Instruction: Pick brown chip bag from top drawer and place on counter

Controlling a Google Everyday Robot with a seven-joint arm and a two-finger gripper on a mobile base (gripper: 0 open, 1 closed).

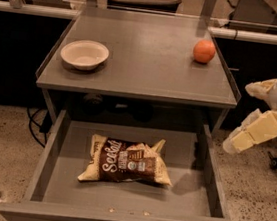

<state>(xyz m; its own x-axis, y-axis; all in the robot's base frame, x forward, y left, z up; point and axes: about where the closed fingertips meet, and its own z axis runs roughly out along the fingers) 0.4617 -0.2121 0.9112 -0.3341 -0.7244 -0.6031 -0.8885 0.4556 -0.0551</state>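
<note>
A shallow cream bowl [84, 54] and an orange [204, 51] sit well apart, the bowl left, the orange far right. Speckled floor [4, 136] lies below, where dark cables [35, 125] trail at left. Behind stands possibly a dark chair back [144, 4].

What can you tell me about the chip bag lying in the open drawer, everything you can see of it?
The brown chip bag is a crinkly, pillow-shaped packet, dark brown in the middle with large white script lettering and cream-tan ends. It lies flat, its length running left to right, near the centre of the open top drawer, clear of the side walls. Only the grey drawer floor touches it. The end effector is off to the right, outside the drawer and apart from the bag.
</note>
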